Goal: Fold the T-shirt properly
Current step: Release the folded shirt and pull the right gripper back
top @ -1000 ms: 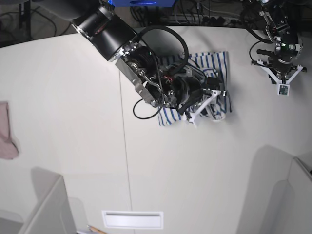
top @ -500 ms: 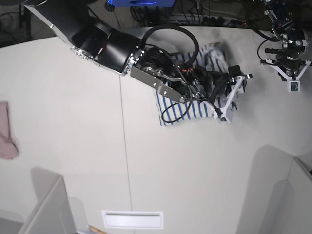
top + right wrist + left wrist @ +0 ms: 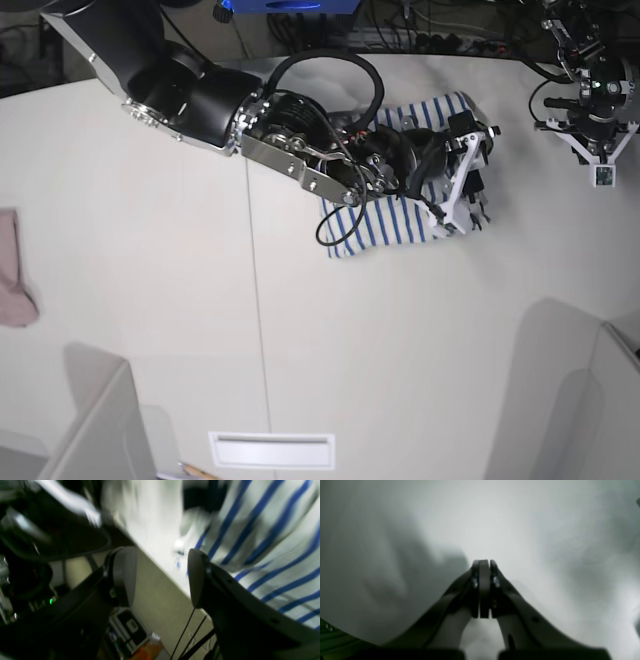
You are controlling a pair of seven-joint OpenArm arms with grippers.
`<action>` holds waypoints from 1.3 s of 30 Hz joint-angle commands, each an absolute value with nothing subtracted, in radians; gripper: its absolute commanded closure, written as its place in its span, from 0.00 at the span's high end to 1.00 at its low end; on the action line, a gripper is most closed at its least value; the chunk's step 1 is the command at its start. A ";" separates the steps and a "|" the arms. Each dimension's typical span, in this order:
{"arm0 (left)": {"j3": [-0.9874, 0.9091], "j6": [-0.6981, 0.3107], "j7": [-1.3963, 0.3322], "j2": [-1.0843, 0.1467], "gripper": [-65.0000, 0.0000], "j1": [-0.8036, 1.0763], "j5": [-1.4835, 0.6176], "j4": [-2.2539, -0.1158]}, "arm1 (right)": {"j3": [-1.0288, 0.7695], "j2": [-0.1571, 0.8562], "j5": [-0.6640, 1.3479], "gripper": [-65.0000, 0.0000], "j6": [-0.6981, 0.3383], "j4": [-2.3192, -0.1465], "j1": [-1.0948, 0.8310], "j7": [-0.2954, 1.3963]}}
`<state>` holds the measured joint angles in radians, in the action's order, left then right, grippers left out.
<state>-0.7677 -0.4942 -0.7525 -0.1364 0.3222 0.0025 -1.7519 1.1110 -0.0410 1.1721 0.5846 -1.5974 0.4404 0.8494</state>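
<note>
**Over the folded stripes, one pincer parted, the other pressed shut**

Beneath and just behind the right pincer (image 3: 462, 180) lies the T-shirt (image 3: 385, 222), a compact bundle of white cloth with thin blue stripes resting on the pale surface (image 3: 400, 350). The pincer's white-framed fingers stand apart with nothing between them; in the right wrist view its two dark pads (image 3: 124, 575) show a clear gap, and through that gap only the edge of the surface and the floor beyond appear. To one side of that pincer in the same view the striped cloth (image 3: 262, 555) fills the frame, close to the nearer finger, though whether it touches cannot be told through the blur. The black right arm (image 3: 200, 85) reaches across the bundle and covers much of its upper half, cables looping over it.

Well apart from the shirt, near the far corner of the surface, the left pincer (image 3: 603, 165) points downward. Its jaws are pressed flat together in the left wrist view (image 3: 483, 587), gripping nothing, with only bare, blurred surface below them.

Far from both pincers, at the opposite edge, a small pinkish cloth (image 3: 12, 275) lies by itself.
</note>
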 commanded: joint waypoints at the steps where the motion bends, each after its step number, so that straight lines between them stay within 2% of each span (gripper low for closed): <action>1: -0.768 -0.509 -0.739 -0.148 0.00 0.320 -0.001 -1.773 | 1.093 -0.039 1.167 0.43 0.572 -1.623 0.484 0.812; 3: -0.769 -0.587 -0.739 -0.145 0.00 0.320 -0.001 -1.797 | 1.056 0.005 1.136 0.31 0.572 -1.643 0.490 0.819; 6: -0.774 -0.698 -0.740 -0.116 0.00 0.340 -0.001 -1.853 | 0.972 0.093 1.098 0.02 0.565 -1.689 0.463 0.820; 11: -0.776 -0.698 -0.740 -0.041 0.00 0.378 -0.059 -1.959 | 0.774 0.226 1.099 0.00 0.565 -1.753 0.343 0.811; 18: -0.811 -0.698 -0.986 -0.073 0.00 0.401 -0.549 -1.957 | 0.568 0.292 1.099 0.00 0.564 -1.822 0.166 0.819; 19: -0.832 -0.698 -1.013 -0.074 0.06 0.401 -0.622 -1.957 | 0.565 0.294 1.099 0.00 0.564 -1.827 0.148 0.819; 24: -0.908 -0.698 -1.125 -0.074 0.80 0.394 -0.857 -1.957 | 0.562 0.295 1.099 0.00 0.564 -1.828 0.094 0.820; 26: -0.906 -0.698 -1.138 -0.074 1.00 0.392 -0.894 -1.956 | 0.567 0.295 1.099 0.00 0.564 -1.831 0.079 0.820; 36: -0.707 -0.698 -1.139 -0.068 1.00 0.303 -0.894 -1.894 | 0.568 0.289 1.099 0.00 0.564 -1.831 0.073 0.828; 39: -0.673 -0.601 -1.136 -0.068 1.00 0.254 -0.894 -1.822 | 0.567 0.288 1.099 0.00 0.564 -1.831 0.073 0.852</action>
<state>-0.6704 -0.5949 -1.1519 -0.0582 0.2588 -0.8742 -1.8114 0.5739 0.2874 1.0920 0.5728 -1.8114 0.0570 0.8543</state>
